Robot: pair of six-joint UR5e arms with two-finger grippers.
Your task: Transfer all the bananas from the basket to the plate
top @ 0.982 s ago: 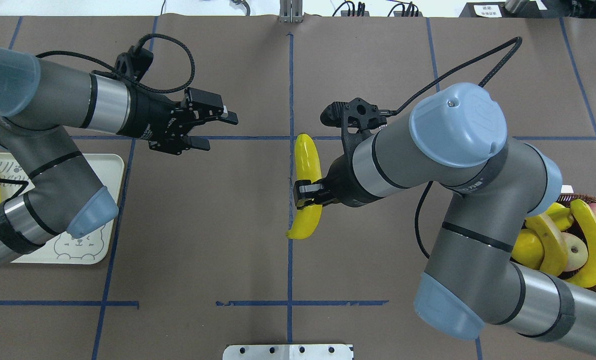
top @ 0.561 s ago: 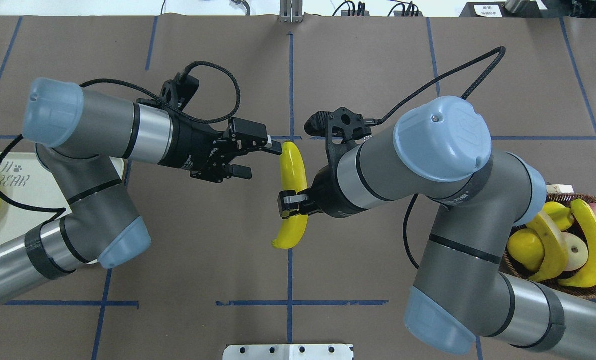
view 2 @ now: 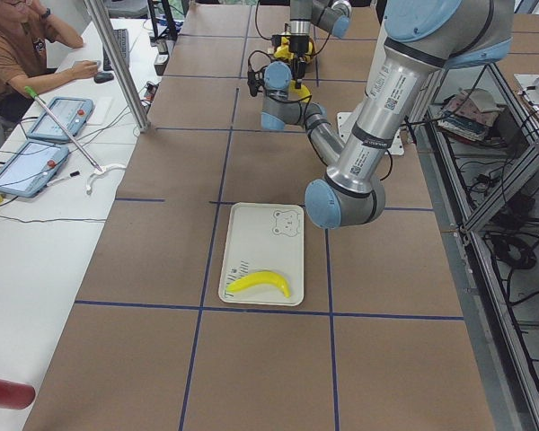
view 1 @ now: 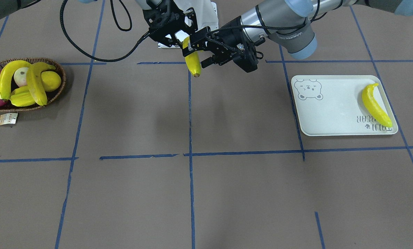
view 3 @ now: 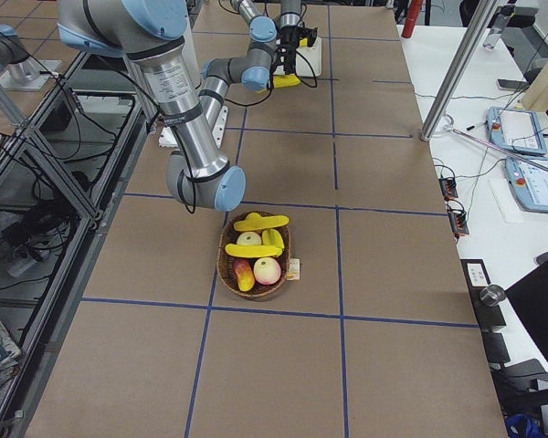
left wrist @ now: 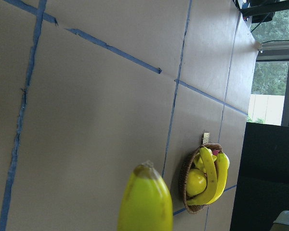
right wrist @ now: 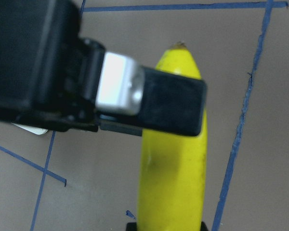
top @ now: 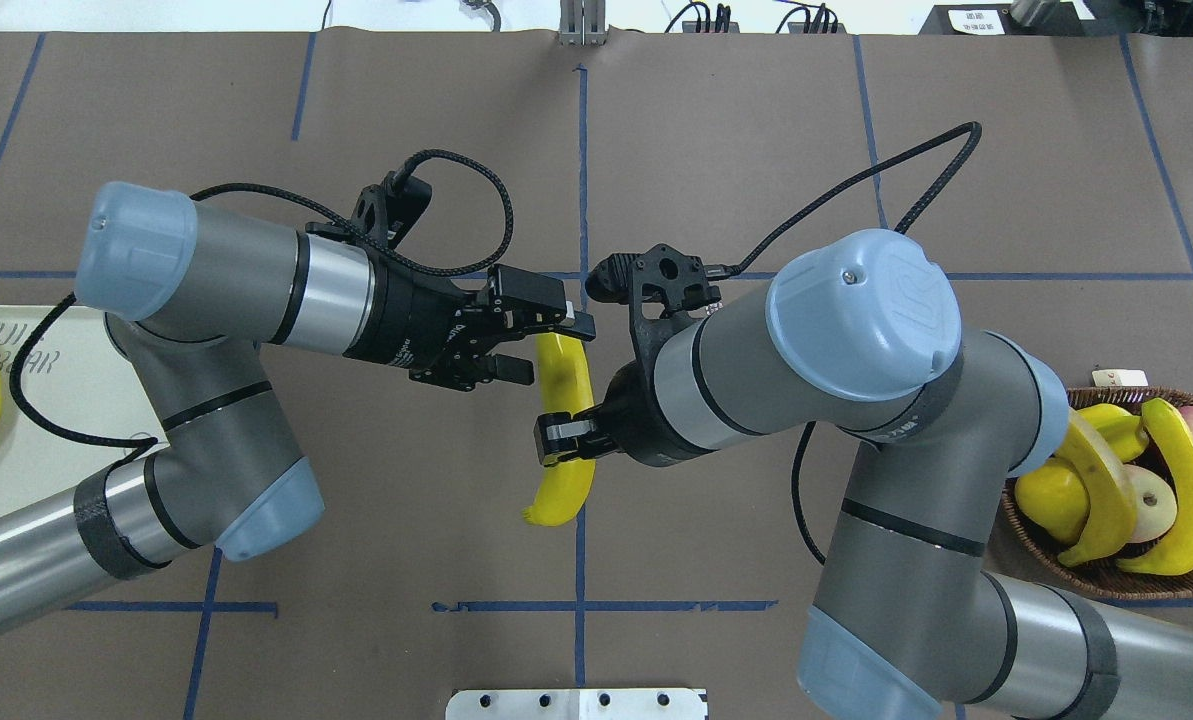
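Two hands meet mid-frame in the overhead view: the right hand (top: pixel 562 441) clamps a banana (top: pixel 568 380) at its middle above the table (top: pixel 356 600), and the left hand (top: pixel 547 349), jaws spread, straddles its upper end, likely a handover toward the plate (top: pixel 76 400) at left.

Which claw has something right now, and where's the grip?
The right claw is shut on the banana about mid-length. The left claw is open around the banana's end away from the robot and is not gripping yet.
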